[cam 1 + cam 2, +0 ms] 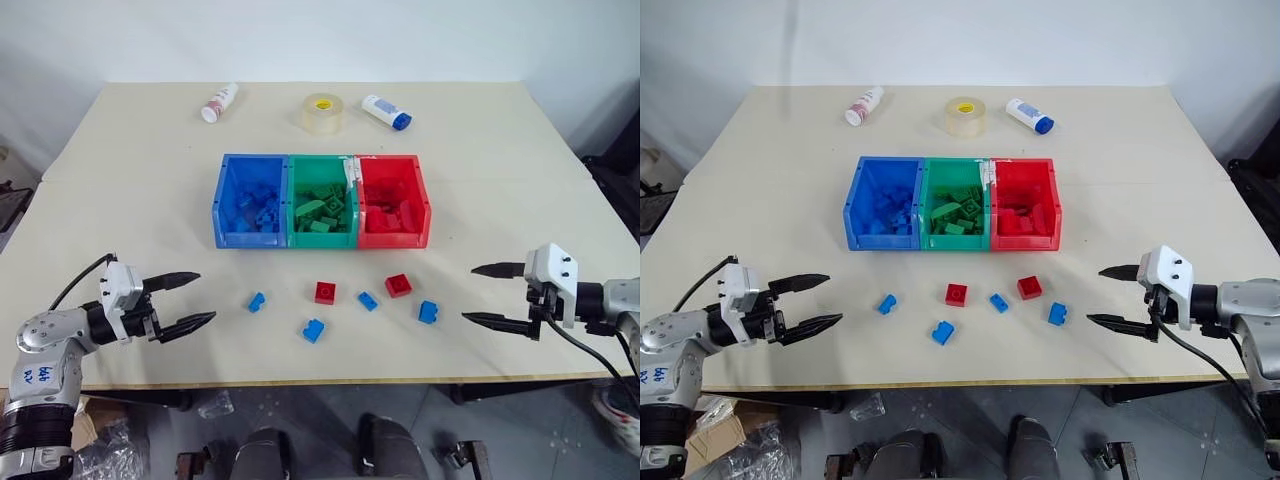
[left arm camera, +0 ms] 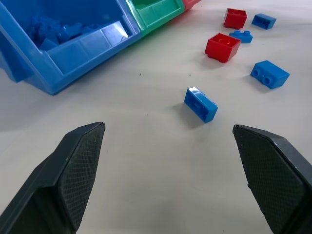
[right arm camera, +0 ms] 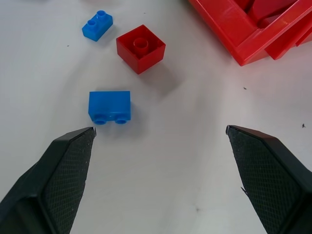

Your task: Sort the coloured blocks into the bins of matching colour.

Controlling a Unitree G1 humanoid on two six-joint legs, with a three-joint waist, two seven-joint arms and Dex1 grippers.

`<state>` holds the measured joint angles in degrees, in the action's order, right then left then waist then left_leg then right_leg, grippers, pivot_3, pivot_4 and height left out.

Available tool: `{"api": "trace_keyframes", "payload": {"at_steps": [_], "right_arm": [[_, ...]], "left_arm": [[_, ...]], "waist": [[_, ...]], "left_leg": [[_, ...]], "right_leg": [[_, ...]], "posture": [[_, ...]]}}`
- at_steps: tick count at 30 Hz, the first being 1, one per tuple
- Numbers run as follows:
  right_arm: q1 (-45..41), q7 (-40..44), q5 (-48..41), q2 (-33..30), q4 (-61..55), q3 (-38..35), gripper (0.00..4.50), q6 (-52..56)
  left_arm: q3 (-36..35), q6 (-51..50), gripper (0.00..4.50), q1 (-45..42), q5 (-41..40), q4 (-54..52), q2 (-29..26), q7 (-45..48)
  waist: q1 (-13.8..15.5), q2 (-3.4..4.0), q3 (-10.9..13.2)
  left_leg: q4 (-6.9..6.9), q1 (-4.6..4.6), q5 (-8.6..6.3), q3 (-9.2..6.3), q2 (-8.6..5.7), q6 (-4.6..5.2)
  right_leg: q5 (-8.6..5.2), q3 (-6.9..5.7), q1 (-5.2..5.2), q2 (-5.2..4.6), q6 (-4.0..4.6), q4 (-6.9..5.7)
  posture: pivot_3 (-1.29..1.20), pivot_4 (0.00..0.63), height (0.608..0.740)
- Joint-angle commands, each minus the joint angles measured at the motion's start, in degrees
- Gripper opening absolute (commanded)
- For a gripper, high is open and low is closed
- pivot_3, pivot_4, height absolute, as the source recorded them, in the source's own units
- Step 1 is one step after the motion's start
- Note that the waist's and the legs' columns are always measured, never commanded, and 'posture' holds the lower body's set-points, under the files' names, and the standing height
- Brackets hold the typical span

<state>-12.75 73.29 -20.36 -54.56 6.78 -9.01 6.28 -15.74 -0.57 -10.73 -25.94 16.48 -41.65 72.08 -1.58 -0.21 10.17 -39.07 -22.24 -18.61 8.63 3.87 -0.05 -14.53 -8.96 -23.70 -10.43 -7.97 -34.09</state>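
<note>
Across the beige table [image 1: 120,180], six loose coloured blocks [image 1: 369,300] lie near of the bins [image 1: 322,201], both grippers, left [image 1: 186,300] and right [image 1: 491,294], spread-fingered and empty, so picking seems about to begin with a reach inward.

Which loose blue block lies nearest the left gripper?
The leftmost blue block, alone on the left end of the row; the other three blue ones lie farther right of the left gripper.

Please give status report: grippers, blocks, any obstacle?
Left gripper and right gripper open, empty. Four blue blocks and two red blocks loose before the bins. Nothing in the way.
</note>
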Motion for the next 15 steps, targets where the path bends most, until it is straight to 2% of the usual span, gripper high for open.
{"api": "trace_keyframes", "payload": {"at_steps": [1, 4, 9, 15], "right_arm": [[-1.29, -1.49, -1.17, 0.90, -1.74, -1.73, 4.50, -0.43], [-2.00, -3.05, -1.80, 1.66, -3.10, -1.82, 4.50, 1.20], [3.72, -2.24, -2.84, -0.90, -5.43, -4.99, 4.50, 3.23], [11.56, -0.17, -3.19, -4.92, -6.69, -11.15, 4.50, 4.61]], "left_arm": [[0.72, -2.82, 4.47, -0.68, -0.34, -0.89, -0.87, -0.29], [-0.40, -3.77, 4.47, -1.50, -2.44, -2.06, 0.63, -1.42], [0.93, -2.77, 4.47, -1.75, -0.46, -2.67, 1.15, -3.12], [1.77, -1.03, 4.47, -1.95, -0.13, -0.44, 0.83, -0.02]], "waist": [[-0.01, 0.00, 0.00], [-0.02, 0.00, 0.00], [0.25, 0.00, 0.00], [0.15, 0.00, 0.00]], "left_leg": [[0.00, 0.00, 0.00, 0.00, 0.00, 0.00], [0.00, -0.01, 0.00, 0.00, 0.00, 0.00], [-0.01, -0.01, 0.00, -0.05, 0.00, 0.00], [-0.01, -0.02, -0.01, -0.02, -0.02, 0.01]], "right_leg": [[0.00, 0.00, 0.00, 0.00, 0.00, 0.00], [0.00, 0.00, -0.01, 0.00, 0.00, -0.01], [0.00, -0.03, 0.02, 0.00, 0.00, 0.00], [0.00, -0.02, 0.02, 0.00, -0.01, 0.04]], "posture": [[0.00, 0.150, 0.740], [0.00, 0.150, 0.740], [0.00, 0.150, 0.740], [0.00, 0.150, 0.740]]}}
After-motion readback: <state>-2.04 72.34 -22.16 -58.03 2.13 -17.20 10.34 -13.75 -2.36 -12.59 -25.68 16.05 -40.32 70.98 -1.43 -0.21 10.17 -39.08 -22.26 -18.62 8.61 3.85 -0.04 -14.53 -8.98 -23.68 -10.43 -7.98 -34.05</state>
